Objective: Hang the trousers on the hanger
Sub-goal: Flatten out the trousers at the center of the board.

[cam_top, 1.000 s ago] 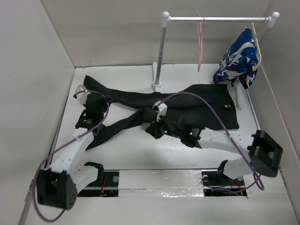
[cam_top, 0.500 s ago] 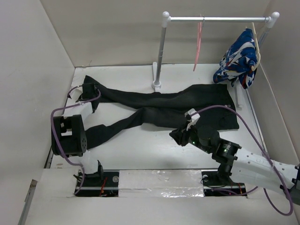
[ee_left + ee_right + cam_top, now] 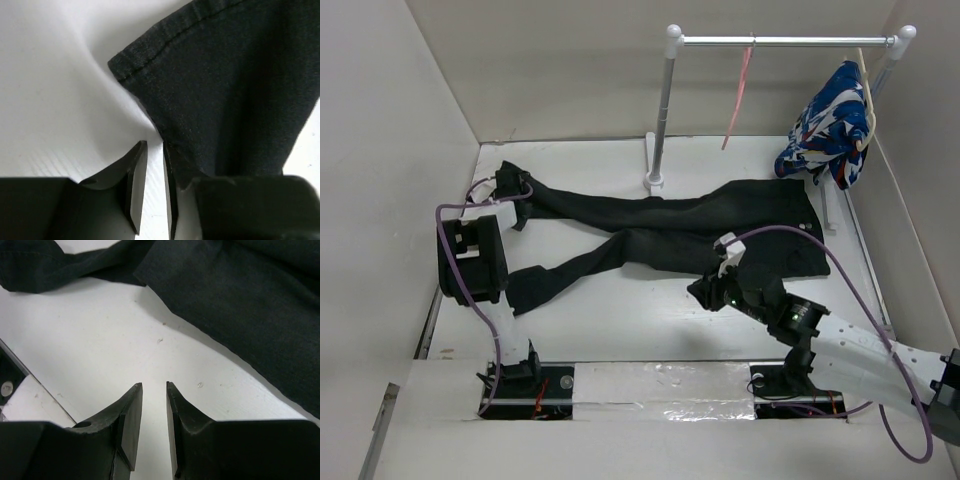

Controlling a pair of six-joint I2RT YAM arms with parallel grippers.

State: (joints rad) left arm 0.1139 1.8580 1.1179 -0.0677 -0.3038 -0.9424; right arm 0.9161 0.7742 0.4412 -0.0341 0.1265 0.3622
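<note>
The black trousers [image 3: 720,225] lie flat on the white table, waist to the right and both legs running left. The pink hanger [image 3: 738,95] hangs from the rail at the back, tilted. My left gripper [image 3: 508,183] sits at the cuff of the far leg. In the left wrist view its jaws [image 3: 154,145] stand a narrow slit apart over bare table, with the cuff [image 3: 235,90] against the right finger. My right gripper [image 3: 703,291] hovers over bare table just in front of the trousers. Its jaws [image 3: 154,385] are nearly together and hold nothing, with the fabric [image 3: 240,295] ahead.
A metal rail [image 3: 790,41] on a white post [image 3: 660,120] stands at the back. A blue, white and red patterned garment [image 3: 830,130] hangs at its right end. Walls close in on the left, back and right. A silvery strip [image 3: 660,385] runs along the near edge.
Both arms have moved. The left gripper went down to the far leg's cuff and the right gripper moved right and nearer. The pink hanger has swung.
</note>
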